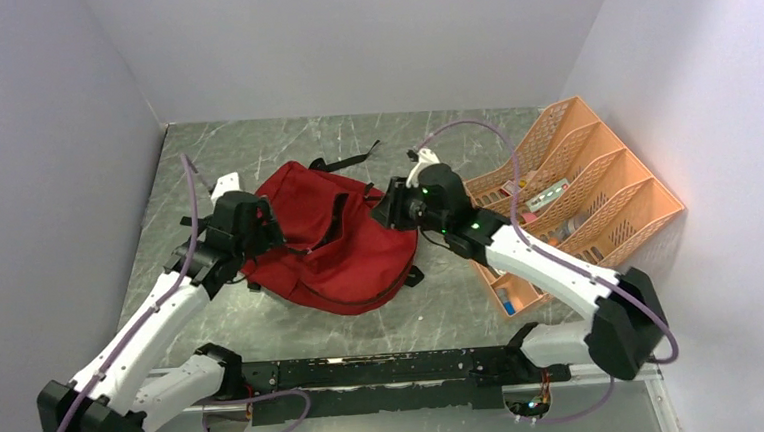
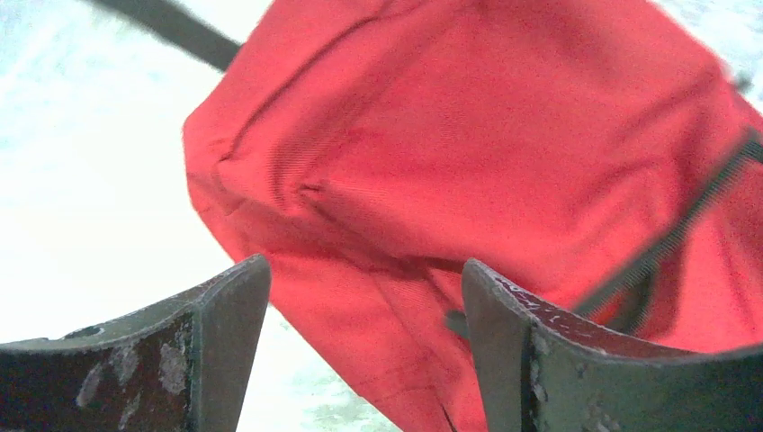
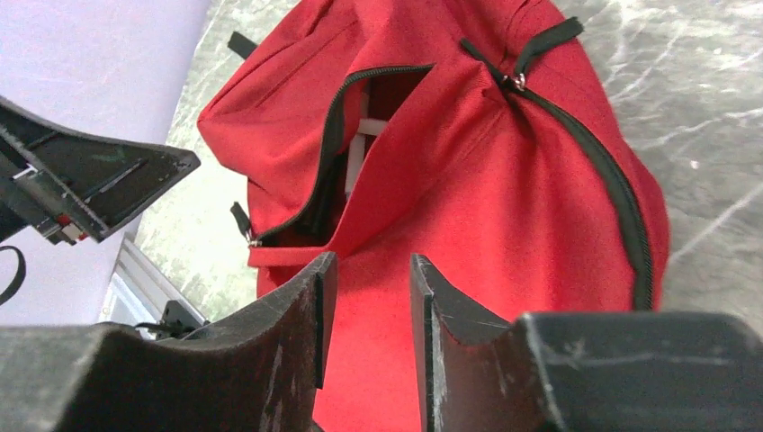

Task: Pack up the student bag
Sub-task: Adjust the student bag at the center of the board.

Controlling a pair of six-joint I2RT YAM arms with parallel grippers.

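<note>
Packing partway: student bag (image 1: 335, 244) lies unzipped on the bench (image 1: 444, 312).
Left gripper (image 2: 364, 279) at its 9 o'clock and right gripper (image 3: 371, 265) at 3 o'clock are both empty; supplies sit unpacked in the orange organiser (image 1: 596, 178).

No legible text, brand, number or sign found. The student bag (image 1: 361, 257) shows no readable marking in any view. Items (image 1: 545, 198) in the orange desk organiser (image 1: 553, 130) are too small to read.

Top cam overhead; wrist cams close on bag (image 1: 341, 264).
</note>
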